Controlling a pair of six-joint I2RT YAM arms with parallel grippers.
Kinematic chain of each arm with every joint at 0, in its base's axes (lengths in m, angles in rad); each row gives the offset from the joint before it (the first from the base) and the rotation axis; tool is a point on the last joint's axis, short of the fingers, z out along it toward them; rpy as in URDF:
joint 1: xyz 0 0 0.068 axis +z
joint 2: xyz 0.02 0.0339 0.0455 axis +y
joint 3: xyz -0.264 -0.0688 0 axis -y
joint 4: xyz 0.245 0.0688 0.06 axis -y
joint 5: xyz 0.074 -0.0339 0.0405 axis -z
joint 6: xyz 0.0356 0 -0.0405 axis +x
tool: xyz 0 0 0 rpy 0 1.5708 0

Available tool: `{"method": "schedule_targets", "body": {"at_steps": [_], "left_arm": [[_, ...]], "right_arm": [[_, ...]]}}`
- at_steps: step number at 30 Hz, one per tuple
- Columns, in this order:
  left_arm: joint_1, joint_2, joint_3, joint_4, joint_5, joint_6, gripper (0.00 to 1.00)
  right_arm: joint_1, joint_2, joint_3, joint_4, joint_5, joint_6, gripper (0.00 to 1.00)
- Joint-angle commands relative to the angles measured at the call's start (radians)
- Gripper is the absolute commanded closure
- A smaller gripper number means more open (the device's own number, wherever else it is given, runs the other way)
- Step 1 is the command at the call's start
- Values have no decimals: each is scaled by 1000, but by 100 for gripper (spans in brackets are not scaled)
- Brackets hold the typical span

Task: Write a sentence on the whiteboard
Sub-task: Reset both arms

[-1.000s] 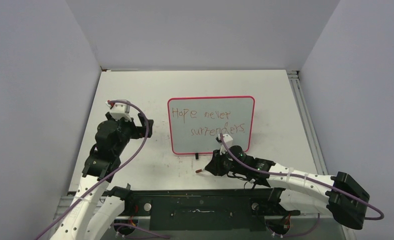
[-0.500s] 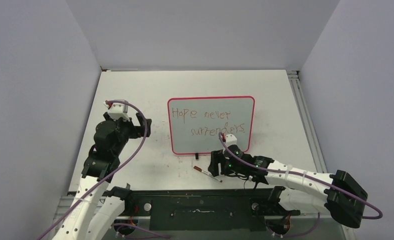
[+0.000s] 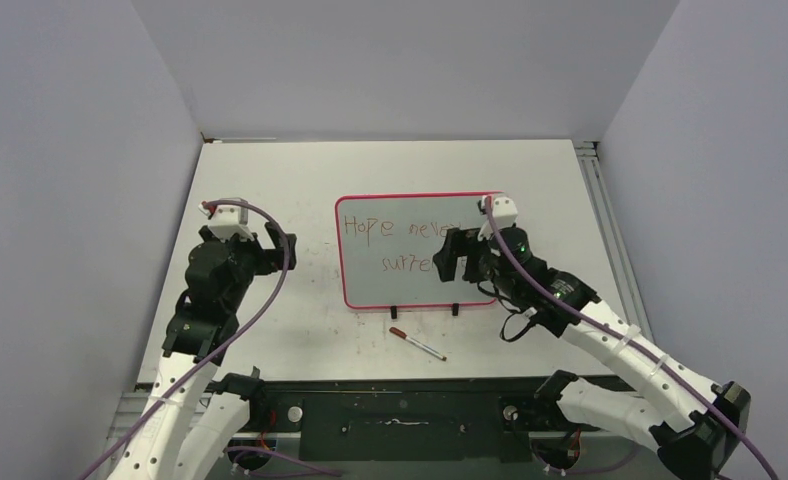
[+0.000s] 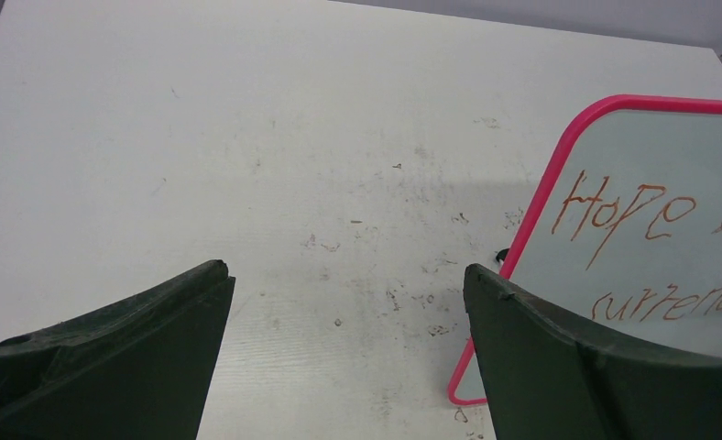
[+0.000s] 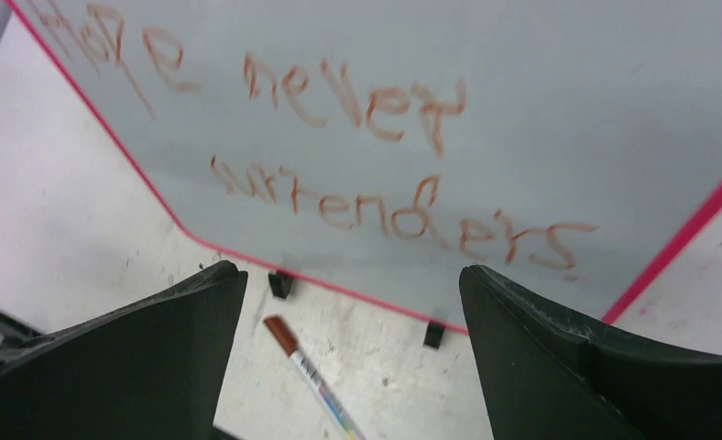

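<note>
Top external view: a marker lies on the table nearest the arm bases. Just beyond, the whiteboard stands mid-table bearing the sentence. The right gripper hangs spread and empty before it. The left gripper, also spread, sits off its left side.

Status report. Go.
Left gripper open, empty. Right gripper open, empty, facing the whiteboard. Sentence written, two lines. Marker lies on table, nothing blocking.
</note>
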Motion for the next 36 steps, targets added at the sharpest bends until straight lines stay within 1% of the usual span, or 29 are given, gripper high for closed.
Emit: {"method": "schedule_targets", "body": {"at_steps": [1, 4, 6, 11, 14, 18, 23, 27, 36], "left_arm": [[13, -17, 16, 42, -80, -24, 4], [26, -6, 22, 33, -97, -30, 4], [47, 13, 40, 16, -106, -35, 4], [80, 41, 71, -5, -142, -48, 4], [82, 37, 83, -7, -173, -47, 4], [82, 36, 106, -19, -254, -71, 4], [82, 15, 111, -19, -334, -71, 4], [82, -20, 89, -1, -334, -57, 4], [83, -30, 81, -1, -320, -41, 4]], "right_arm": [[-125, 6, 137, 17, 13, -159, 10], [-242, 43, 195, 22, 18, -201, 10], [-341, 46, 210, 39, -13, -203, 10], [-583, 5, 206, 77, -117, -196, 10], [-686, -30, 170, 99, -109, -208, 10], [-714, -112, 43, 197, 1, -225, 10], [-715, -281, -123, 349, 105, -232, 10], [-714, -324, -136, 357, 142, -240, 10], [-714, -315, -127, 342, 150, -242, 10]]}}
